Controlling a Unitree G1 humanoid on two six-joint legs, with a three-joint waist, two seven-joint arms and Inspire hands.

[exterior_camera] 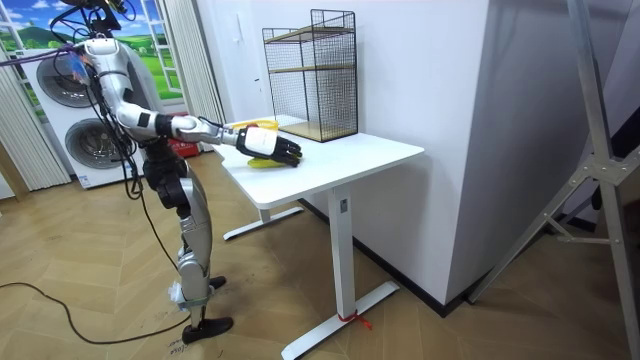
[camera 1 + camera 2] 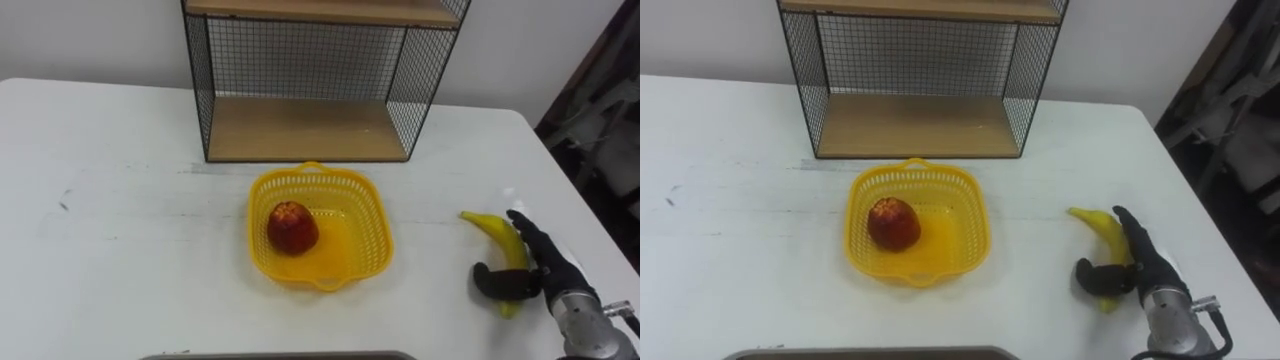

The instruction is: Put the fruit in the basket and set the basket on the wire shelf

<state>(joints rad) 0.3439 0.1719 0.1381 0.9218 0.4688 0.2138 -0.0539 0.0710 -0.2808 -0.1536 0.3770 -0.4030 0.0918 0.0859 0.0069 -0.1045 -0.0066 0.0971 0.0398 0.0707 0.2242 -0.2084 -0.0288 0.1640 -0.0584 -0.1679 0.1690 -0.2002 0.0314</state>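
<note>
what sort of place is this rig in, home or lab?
Probably a lab room dressed as a home: washing machines and a curtain at the room view's left, wood-look floor, but a white table with a wire shelf and metal framing nearby.

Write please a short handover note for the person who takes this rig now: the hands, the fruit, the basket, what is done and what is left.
Right hand: on the banana at the right side of the table, thumb curled round it; the banana lies on the table.
Red fruit: in the yellow basket, which stands on the table in front of the wire shelf.
Done: one fruit is in the basket.
Left: banana into the basket, then basket onto the wire shelf.
</note>
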